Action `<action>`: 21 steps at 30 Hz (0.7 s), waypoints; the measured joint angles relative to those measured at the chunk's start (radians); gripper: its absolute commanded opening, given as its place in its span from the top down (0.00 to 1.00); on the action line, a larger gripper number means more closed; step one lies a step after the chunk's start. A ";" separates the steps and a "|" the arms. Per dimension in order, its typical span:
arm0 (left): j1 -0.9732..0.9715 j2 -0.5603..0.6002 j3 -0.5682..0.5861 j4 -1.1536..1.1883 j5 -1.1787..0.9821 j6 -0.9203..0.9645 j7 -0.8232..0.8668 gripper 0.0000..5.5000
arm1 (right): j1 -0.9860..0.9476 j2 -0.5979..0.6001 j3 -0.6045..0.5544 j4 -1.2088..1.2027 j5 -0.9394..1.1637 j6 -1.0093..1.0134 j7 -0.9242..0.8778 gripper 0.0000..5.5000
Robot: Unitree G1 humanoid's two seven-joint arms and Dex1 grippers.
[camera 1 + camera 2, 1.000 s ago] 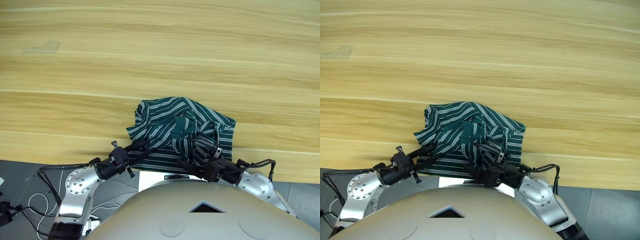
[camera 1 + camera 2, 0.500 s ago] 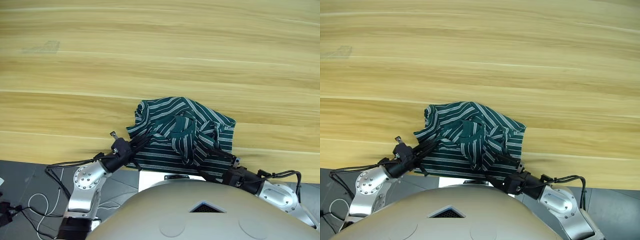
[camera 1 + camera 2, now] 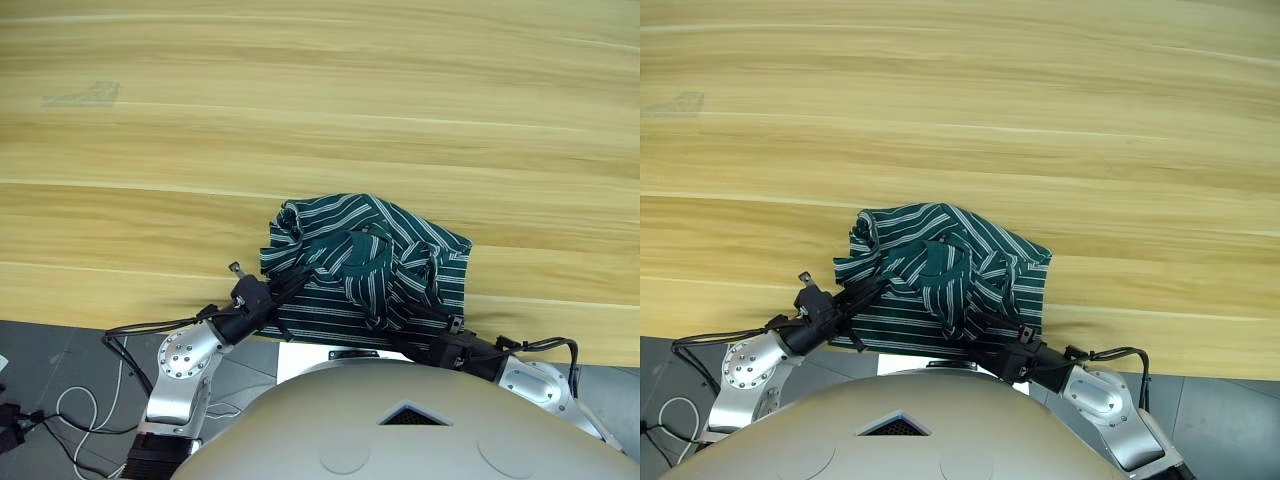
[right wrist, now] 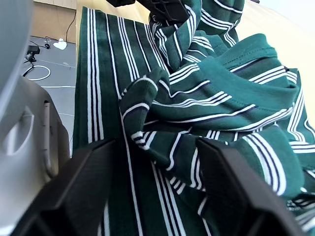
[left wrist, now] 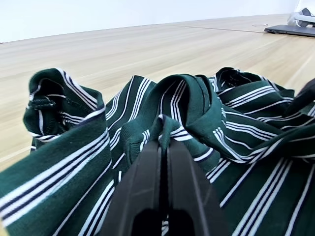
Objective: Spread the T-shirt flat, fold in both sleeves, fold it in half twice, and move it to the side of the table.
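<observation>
A long table [image 3: 420, 90] of pale wood, its grain running side to side, takes up most of the frame. Its near edge crosses the lower part. One T-shirt [image 3: 400, 250], dark green with thin white stripes, lies bunched and rumpled on it at lower centre, its hem reaching the near edge. A faint greyish mark [image 3: 80, 95] sits on the wood at upper left. At the far top right of my left wrist view lies a flat dark object [image 5: 290, 29].

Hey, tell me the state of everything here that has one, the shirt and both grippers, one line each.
T-shirt: crumpled in a bunched heap at the near edge of the table, not spread flat.
Left gripper: shut, pinching a fold of the T-shirt.
Right gripper: open, with bunched cloth between its spread fingers.
</observation>
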 measured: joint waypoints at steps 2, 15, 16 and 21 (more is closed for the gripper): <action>0.000 0.000 -0.001 0.003 0.000 0.000 0.000 1.00 | -0.009 0.002 0.006 -0.012 0.001 0.000 -0.002 0.65; -0.013 -0.013 -0.021 0.032 0.001 -0.003 -0.005 1.00 | -0.065 0.025 0.046 -0.019 -0.018 0.019 -0.002 1.00; -0.018 -0.015 -0.023 0.032 0.001 -0.003 -0.005 1.00 | -0.071 0.025 0.048 -0.016 -0.018 0.018 0.003 1.00; -0.047 -0.022 -0.028 0.043 0.005 -0.004 -0.005 1.00 | -0.110 0.071 0.048 0.046 -0.006 0.023 -0.010 1.00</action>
